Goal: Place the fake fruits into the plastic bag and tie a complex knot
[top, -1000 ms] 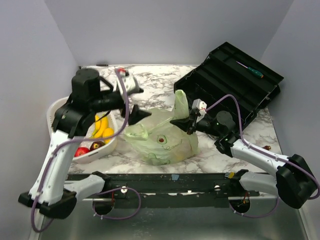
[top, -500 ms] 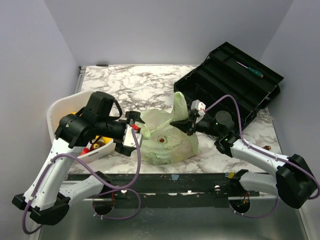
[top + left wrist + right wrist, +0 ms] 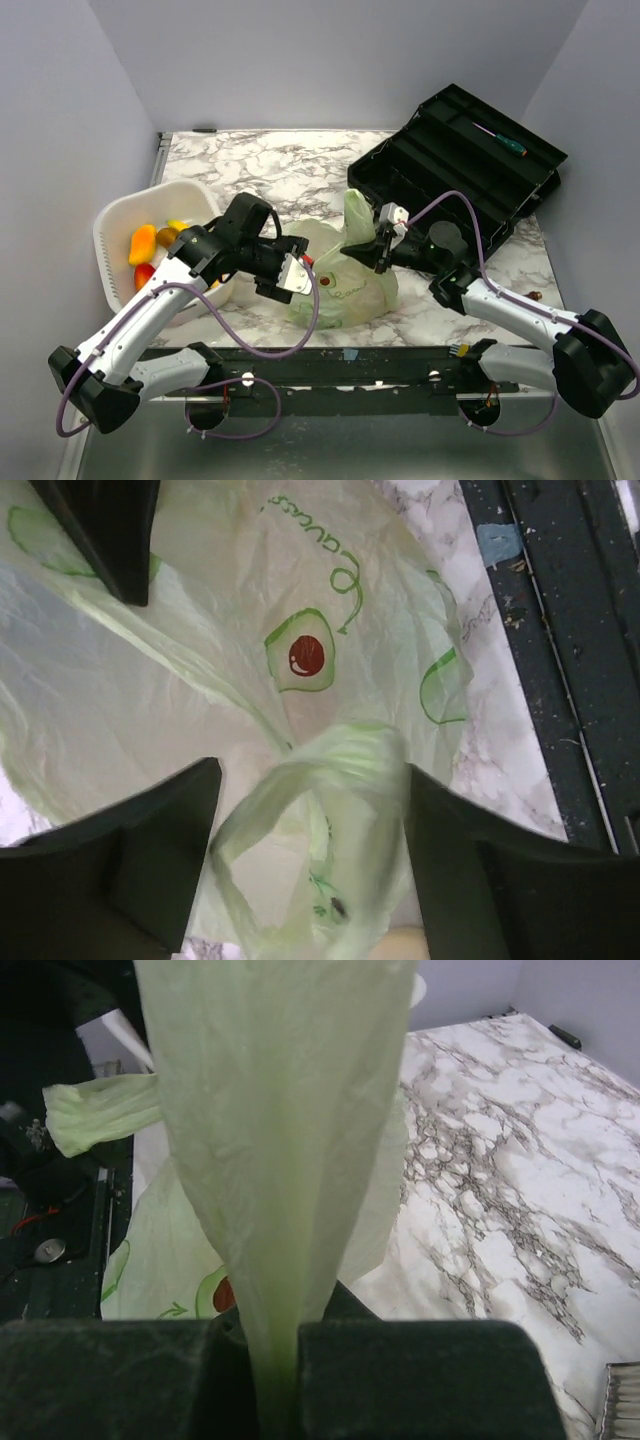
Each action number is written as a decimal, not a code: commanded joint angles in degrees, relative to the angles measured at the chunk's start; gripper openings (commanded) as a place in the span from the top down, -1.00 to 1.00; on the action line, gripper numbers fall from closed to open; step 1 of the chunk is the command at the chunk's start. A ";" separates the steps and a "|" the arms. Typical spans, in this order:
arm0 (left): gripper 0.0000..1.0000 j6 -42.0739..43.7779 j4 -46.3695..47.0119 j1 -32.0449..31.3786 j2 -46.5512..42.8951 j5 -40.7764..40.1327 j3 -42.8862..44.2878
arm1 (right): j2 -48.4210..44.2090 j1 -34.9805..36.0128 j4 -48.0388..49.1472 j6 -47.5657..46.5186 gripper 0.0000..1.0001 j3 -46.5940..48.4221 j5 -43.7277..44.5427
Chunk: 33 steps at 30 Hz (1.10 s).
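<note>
The pale green plastic bag [image 3: 345,288] lies crumpled on the marble table, with avocado prints on it. My right gripper [image 3: 378,250] is shut on one bag handle [image 3: 357,212], which stands up from its jaws; in the right wrist view the handle [image 3: 275,1140] fans out above the shut gripper [image 3: 272,1370]. My left gripper [image 3: 300,272] is at the bag's left edge, open, with the other handle loop [image 3: 300,820] between its fingers [image 3: 160,850], touching neither clearly. Fake fruits, an orange mango [image 3: 142,242], a yellow piece [image 3: 178,225] and a red one [image 3: 143,275], lie in the basket. No knot shows.
A white plastic basket [image 3: 115,215] stands at the left. An open black toolbox [image 3: 460,165] with a green-handled screwdriver [image 3: 502,139] fills the back right. A black rail [image 3: 350,360] runs along the table's near edge.
My left arm has swung down at the bag's left edge, uncovering the basket. The right gripper has held the handle still.
</note>
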 commanded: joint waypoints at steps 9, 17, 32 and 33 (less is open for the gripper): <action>1.00 -61.55 30.48 22.07 0.10 13.52 30.31 | -2.64 -1.91 -7.18 4.18 0.99 11.18 12.64; 1.00 -74.16 35.71 30.36 -7.25 18.20 9.76 | -5.77 -2.19 -14.37 7.46 0.99 7.21 15.80; 1.00 -28.38 0.12 27.72 -16.81 13.37 -17.79 | -1.79 -2.37 -13.33 19.16 0.99 -4.99 22.45; 1.00 -24.91 -2.42 27.67 -16.56 12.34 -18.71 | -1.33 -2.40 -13.12 19.42 0.99 -5.32 23.21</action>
